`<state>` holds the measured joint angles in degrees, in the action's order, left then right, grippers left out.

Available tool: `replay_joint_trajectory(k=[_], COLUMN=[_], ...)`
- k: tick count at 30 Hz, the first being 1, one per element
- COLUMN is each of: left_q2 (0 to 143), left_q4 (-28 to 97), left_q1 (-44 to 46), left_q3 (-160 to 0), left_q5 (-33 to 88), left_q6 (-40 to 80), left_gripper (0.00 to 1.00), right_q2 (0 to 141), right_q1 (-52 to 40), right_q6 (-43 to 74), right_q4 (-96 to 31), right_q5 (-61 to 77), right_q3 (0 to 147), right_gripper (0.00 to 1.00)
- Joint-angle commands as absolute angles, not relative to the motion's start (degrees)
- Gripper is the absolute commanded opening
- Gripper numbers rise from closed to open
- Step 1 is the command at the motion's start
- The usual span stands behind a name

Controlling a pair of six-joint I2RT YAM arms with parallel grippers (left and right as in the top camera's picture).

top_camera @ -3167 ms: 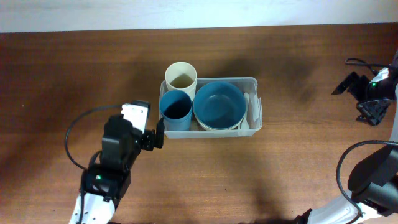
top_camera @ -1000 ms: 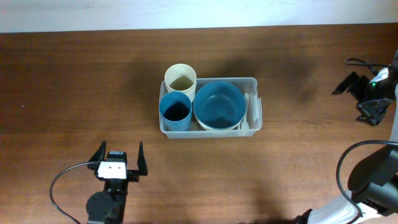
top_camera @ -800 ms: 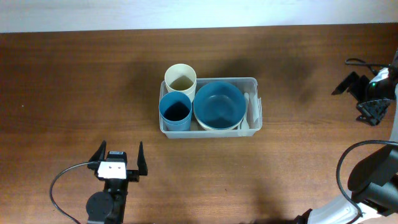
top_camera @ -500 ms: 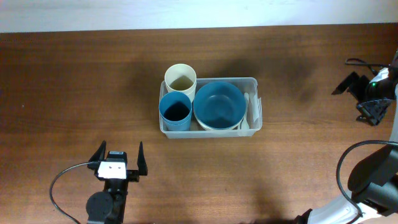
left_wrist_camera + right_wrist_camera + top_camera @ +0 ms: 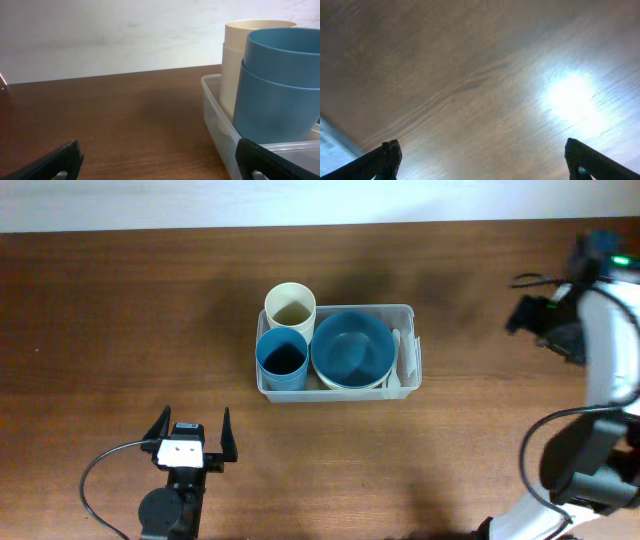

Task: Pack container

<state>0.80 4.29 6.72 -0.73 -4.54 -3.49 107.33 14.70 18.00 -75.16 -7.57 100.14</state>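
The clear plastic container (image 5: 410, 315) sits mid-table. It holds a blue bowl (image 5: 350, 348) on a cream bowl, a blue cup (image 5: 282, 358) and white cutlery (image 5: 408, 356) along its right side. A cream cup (image 5: 290, 305) stands at its far left corner. In the left wrist view the container's wall (image 5: 220, 120) shows with the blue cup (image 5: 280, 85) in front of the cream cup (image 5: 240, 60). My left gripper (image 5: 190, 437) is open and empty, near the front edge, left of the container. My right gripper (image 5: 540, 320) is open and empty at the far right, over bare wood (image 5: 480, 90).
A white wall strip (image 5: 300, 200) runs along the table's far edge. Black cables (image 5: 105, 480) loop beside my left arm, and another cable (image 5: 535, 470) hangs by my right arm at the front right.
My left arm drew back from the container's left side to the front edge and now holds still. My right arm is just starting to move left, toward the container.
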Motion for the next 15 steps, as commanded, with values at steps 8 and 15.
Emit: replay_joint_trajectory(k=[8, 15], left_q2=[0.3, 0.3], left_q4=[4.4, 4.4], left_q1=[6.5, 6.5], left_q3=[-0.5, -0.5], left_q5=[-4.8, -4.8], left_q6=[-4.2, -4.2], left_gripper=[1.0, 1.0], right_q2=[96.1, 81.1], right_q1=[-4.7, -11.4], right_q6=[18.5, 18.5], right_q4=[-62.6, -50.5], right_q5=[-18.5, -17.5], right_q3=[100.3, 98.0], right_gripper=[0.99, 0.99])
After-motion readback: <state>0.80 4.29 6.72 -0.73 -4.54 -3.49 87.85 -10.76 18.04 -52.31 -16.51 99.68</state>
